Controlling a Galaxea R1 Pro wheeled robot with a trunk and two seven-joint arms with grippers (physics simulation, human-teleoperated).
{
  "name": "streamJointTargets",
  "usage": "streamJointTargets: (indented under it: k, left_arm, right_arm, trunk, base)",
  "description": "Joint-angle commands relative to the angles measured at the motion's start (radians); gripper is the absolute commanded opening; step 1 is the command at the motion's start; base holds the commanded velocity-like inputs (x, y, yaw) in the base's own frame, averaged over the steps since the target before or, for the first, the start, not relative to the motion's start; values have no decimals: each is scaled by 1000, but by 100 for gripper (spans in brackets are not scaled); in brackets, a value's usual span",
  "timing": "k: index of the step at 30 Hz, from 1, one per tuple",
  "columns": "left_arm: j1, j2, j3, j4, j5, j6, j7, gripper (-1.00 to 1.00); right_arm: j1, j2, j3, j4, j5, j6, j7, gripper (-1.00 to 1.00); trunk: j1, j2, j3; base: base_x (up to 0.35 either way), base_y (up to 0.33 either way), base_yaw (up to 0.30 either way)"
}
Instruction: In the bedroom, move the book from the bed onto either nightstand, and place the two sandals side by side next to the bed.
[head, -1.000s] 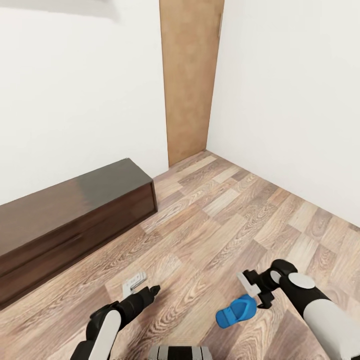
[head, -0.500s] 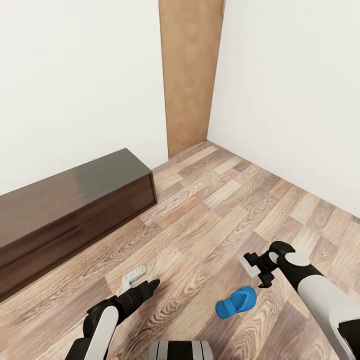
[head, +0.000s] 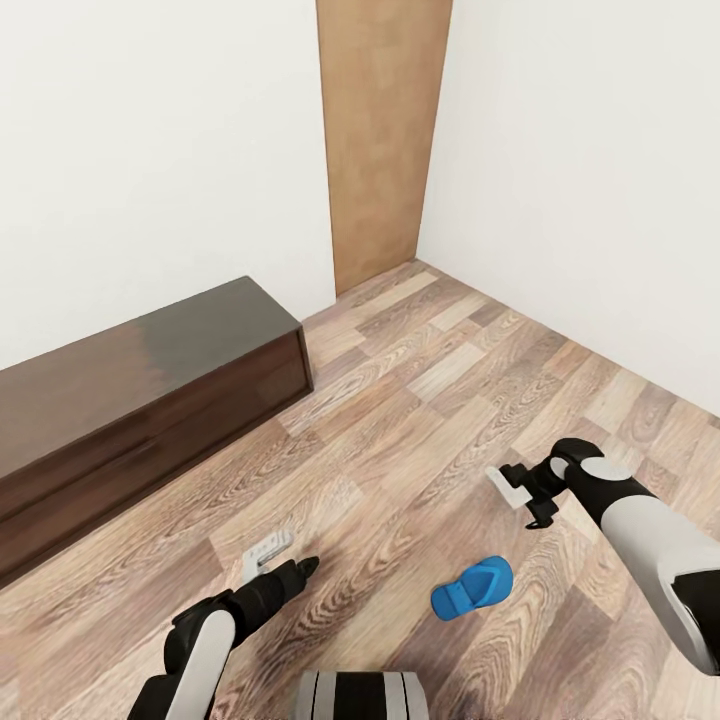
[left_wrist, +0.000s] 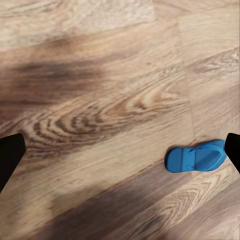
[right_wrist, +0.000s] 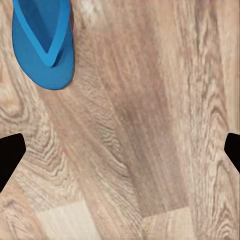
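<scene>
One bright blue sandal lies flat on the wood-plank floor between my two arms. It also appears in the left wrist view as the sandal and in the right wrist view as the sandal. My right gripper hangs open above the floor, a short way beyond the sandal and apart from it, nothing between its fingers. My left gripper is open and empty over bare floor, to the left of the sandal. The book, the bed and the nightstand are out of view.
A long low dark-brown cabinet stands against the white wall on the left. A light wooden door fills the corner ahead. A white wall closes the right side. Open plank floor stretches between them.
My right gripper has pulled up and away from the sandal, which stays on the floor. The view has shifted slightly. The left arm has barely moved.
</scene>
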Motion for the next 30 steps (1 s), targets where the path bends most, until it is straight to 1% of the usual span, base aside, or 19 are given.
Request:
streamJointTargets:
  k: [1,7,8,9,10,12,13,14,15,20,22,24,25,30]
  left_arm:
    - [0,0,0,-1,11,2,10,100]
    - [-10,-2,0,-6,13,6,23,100]
    - [-20,-2,0,-8,14,11,27,100]
    - [-54,-4,0,-11,19,34,33,100]
    - [-75,-5,-1,-12,25,50,35,100]
    - [-128,-6,-1,-13,48,86,44,100]
    - [-176,-7,-2,-16,74,116,60,100]
    - [-200,-7,-2,-17,90,129,73,100]
    - [-200,-7,-2,-17,90,129,73,100]
    - [-302,-7,-4,-21,182,185,169,100]
    - [-333,-7,-7,-23,215,196,210,100]
    - [-356,-8,-20,-23,241,203,243,100]
    - [-356,-8,-20,-23,241,203,243,100]
    - [-399,-9,-76,-24,285,213,304,100]
  right_arm:
    - [-1,-1,3,-1,3,-4,0,100]
    - [-19,-2,3,4,3,-12,2,100]
    - [-21,-2,3,5,3,-13,2,100]
    - [-24,-1,3,9,3,-14,2,100]
    - [-24,1,4,14,3,-15,2,100]
    - [-25,4,4,28,3,-15,2,100]
    - [-26,6,4,38,3,-15,2,100]
    - [-26,7,4,43,3,-15,2,100]
    - [-26,7,4,43,3,-15,2,100]
    - [-27,9,5,54,3,-15,2,100]
    - [-27,10,5,56,3,-14,2,100]
    - [-27,10,4,58,3,-14,2,100]
    - [-27,10,4,58,3,-14,2,100]
    - [-27,11,4,59,3,-13,2,100]
  trunk:
    - [0,-1,-5]
    - [3,-2,-28]
    - [3,-2,-32]
    - [4,-2,-36]
    - [4,-3,-40]
    - [5,-3,-47]
    - [6,-3,-51]
    - [6,-4,-55]
    - [7,-4,-59]
    - [9,-5,-78]
    - [10,-5,-86]
    - [11,-6,-94]
    - [11,-6,-98]
    - [13,-7,-117]
  base:
    - [0,0,0]
    - [0,0,0]
    - [0,0,0]
    - [0,0,0]
    - [0,0,0]
    - [0,0,0]
    - [0,0,0]
    - [0,0,0]
    - [0,0,0]
    - [0,0,0]
    - [0,0,0]
    - [0,0,0]
    - [0,0,0]
    - [0,0,0]
